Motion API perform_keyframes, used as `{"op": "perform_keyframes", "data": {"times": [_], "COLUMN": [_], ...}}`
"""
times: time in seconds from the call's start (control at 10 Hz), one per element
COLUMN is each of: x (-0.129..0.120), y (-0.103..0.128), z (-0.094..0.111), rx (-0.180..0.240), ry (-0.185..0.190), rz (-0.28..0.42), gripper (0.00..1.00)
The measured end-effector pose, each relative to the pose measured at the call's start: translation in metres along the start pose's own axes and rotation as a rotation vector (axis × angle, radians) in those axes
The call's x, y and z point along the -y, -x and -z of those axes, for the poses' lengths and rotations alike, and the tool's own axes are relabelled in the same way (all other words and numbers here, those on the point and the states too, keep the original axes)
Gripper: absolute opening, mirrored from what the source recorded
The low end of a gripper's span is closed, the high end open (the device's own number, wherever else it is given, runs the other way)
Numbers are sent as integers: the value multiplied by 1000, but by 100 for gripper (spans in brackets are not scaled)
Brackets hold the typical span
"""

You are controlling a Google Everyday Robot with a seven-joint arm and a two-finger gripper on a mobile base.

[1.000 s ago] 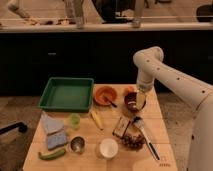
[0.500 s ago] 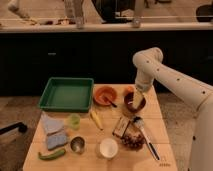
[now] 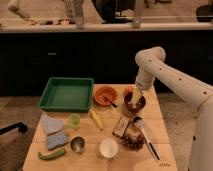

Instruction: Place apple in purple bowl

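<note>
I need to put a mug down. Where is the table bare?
Bare wood lies along the right edge of the table beside the spoon, and between banana and snack bag. Crowded around the white cup. The end effector hangs over the purple bowl.

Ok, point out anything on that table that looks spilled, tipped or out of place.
Nothing stands out. The gripper hangs low over the purple bowl near the far edge of the table; the orange bowl, green tray and white cup sit upright, with no spill visible.
</note>
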Motion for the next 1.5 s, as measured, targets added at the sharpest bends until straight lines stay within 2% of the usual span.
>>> {"op": "perform_keyframes", "data": {"times": [0.4,0.9,1.5], "x": [16,34,29], "y": [14,41,75], "z": [-17,-29,-35], "rx": [42,76,68], "ry": [4,18,26], "rz": [-63,-74,-45], "gripper": [80,80,80]}}
